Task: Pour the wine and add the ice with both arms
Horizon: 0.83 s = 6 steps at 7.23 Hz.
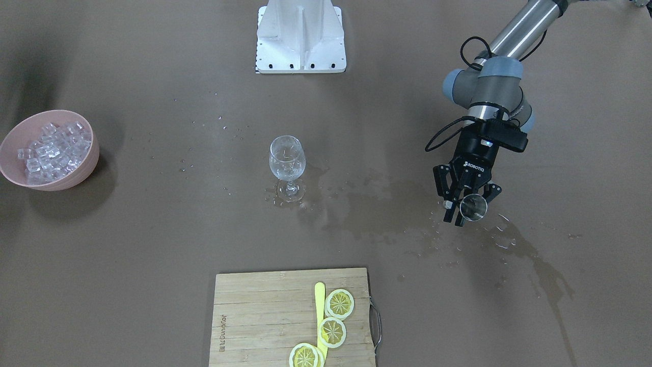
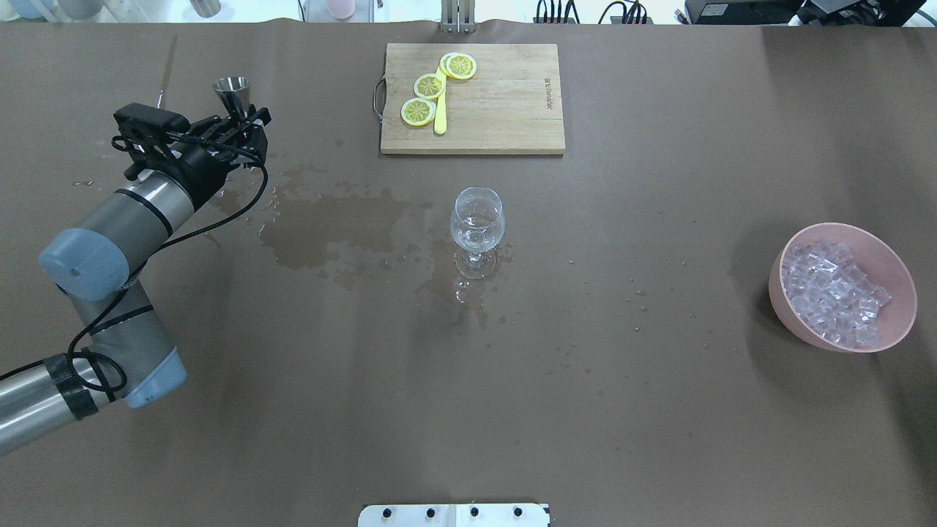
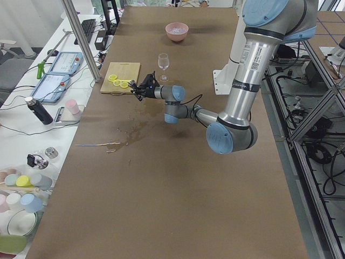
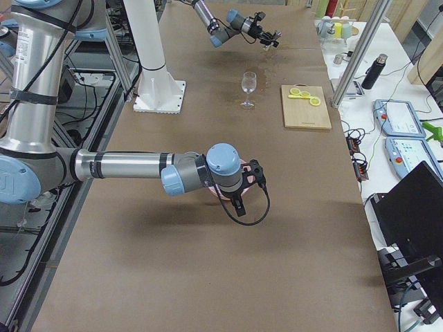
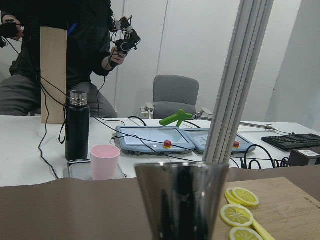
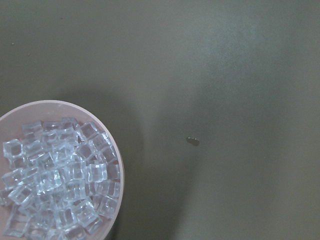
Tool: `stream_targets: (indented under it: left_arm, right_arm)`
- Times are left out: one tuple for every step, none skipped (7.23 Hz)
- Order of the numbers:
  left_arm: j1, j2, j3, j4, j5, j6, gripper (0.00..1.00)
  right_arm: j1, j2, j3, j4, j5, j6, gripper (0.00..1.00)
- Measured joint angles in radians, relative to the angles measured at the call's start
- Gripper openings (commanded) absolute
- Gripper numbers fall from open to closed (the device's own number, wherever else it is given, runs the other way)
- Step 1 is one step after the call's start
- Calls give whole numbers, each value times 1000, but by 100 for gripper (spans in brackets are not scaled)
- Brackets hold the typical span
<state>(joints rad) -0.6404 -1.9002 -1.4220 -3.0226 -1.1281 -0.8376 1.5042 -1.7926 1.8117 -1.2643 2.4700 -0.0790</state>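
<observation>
My left gripper [image 1: 465,208] is shut on a steel jigger [image 1: 473,208], held upright above the wet table at my far left. The gripper also shows in the overhead view [image 2: 238,117] with the jigger [image 2: 233,89], which shows at the bottom middle of the left wrist view [image 5: 180,200]. A clear stemmed glass [image 1: 288,162] stands mid-table [image 2: 477,222], apart from both grippers, and seems to hold a little clear liquid. A pink bowl [image 2: 902,322] heaped with ice cubes [image 2: 831,293] sits on my right. My right gripper [image 4: 242,190] hovers by the bowl. It is open.
Spilled clear liquid [image 2: 322,227] darkens the table between the glass and my left gripper. A wooden cutting board [image 2: 505,102] with lemon slices [image 2: 430,86] and a yellow stick lies at the far edge. The white pedestal [image 1: 300,38] stands at my base.
</observation>
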Motion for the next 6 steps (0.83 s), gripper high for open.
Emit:
stream_targets:
  left_arm:
    - [3,-4,-13,14,-18,1,0]
    - [-1,-2,-23,20,-60,8,0]
    - [-12,1,-33,17,-104,46,0]
    - [-21,-1,-47,12,-131,102,0]
    - [-23,-8,-68,18,-142,130,0]
    - [-23,-16,-88,26,-144,141,0]
  right_arm:
    - [0,-2,-1,0,4,14,100]
    - [1,-4,-3,1,7,40,100]
    - [1,-8,-5,2,9,60,100]
    - [1,-11,-8,3,11,69,100]
    - [1,-12,-10,3,11,72,100]
    - [1,-13,-12,3,11,73,100]
